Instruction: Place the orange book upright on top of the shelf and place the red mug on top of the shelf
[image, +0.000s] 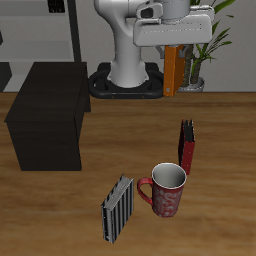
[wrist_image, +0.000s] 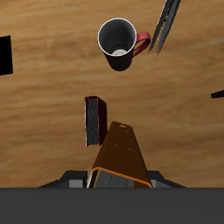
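High above the back of the table, my gripper (image: 172, 52) is shut on the orange book (image: 173, 72), which hangs upright below it. In the wrist view the orange book (wrist_image: 122, 150) juts out from between the fingers of my gripper (wrist_image: 118, 178). The red mug (image: 167, 190) stands upright near the table's front edge, handle toward the grey striped book; the wrist view shows the mug (wrist_image: 120, 44) from above with a pale inside. The shelf (image: 48, 115), a low black cabinet, stands at the table's side with a bare flat top, well away from the gripper.
A dark red-and-black book (image: 187, 148) stands upright just behind the mug. A grey striped book (image: 118, 208) stands tilted beside the mug near the front edge. The robot base (image: 128, 70) and a potted plant (image: 205, 50) are at the back.
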